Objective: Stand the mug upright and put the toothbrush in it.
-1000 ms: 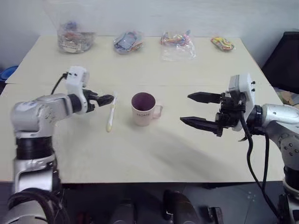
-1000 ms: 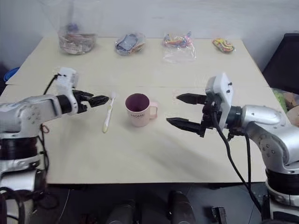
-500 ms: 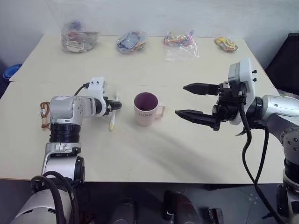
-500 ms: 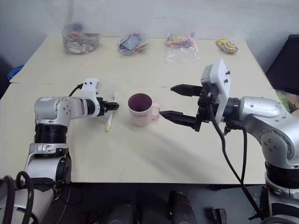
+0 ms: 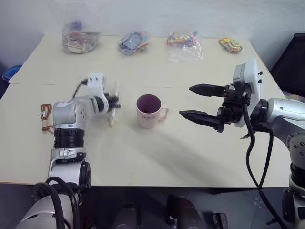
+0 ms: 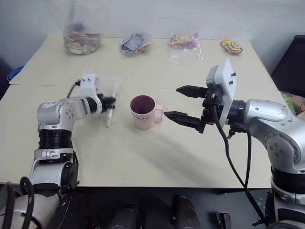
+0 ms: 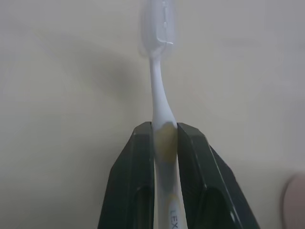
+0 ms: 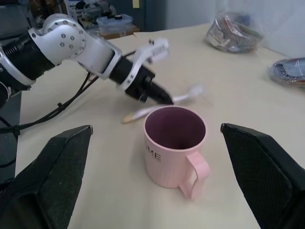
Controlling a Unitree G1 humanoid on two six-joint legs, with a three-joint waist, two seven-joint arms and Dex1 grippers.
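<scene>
Bags of small colourful items, four of them, sit in a row along the far edge of the pale table (image 5: 157,157), well beyond the mug (image 5: 150,111); the leftmost bag (image 5: 78,39) is the bulkiest. We see a brown cord loop (image 5: 45,116) lying far to the mug's left, past the left arm. A blue object (image 5: 9,74) peeks from beyond the table's left edge, and something dark (image 5: 291,62) stands off its right side.

Nothing lies between the mug and either gripper. The mug stands upright near the table's middle, handle toward the right gripper (image 5: 200,102), whose fingers are spread wide just right of it, holding nothing. Just left of the mug, the left gripper (image 7: 164,143) is pinched on the toothbrush (image 7: 159,95) at its yellow handle, the white head sticking out past the fingertips.
</scene>
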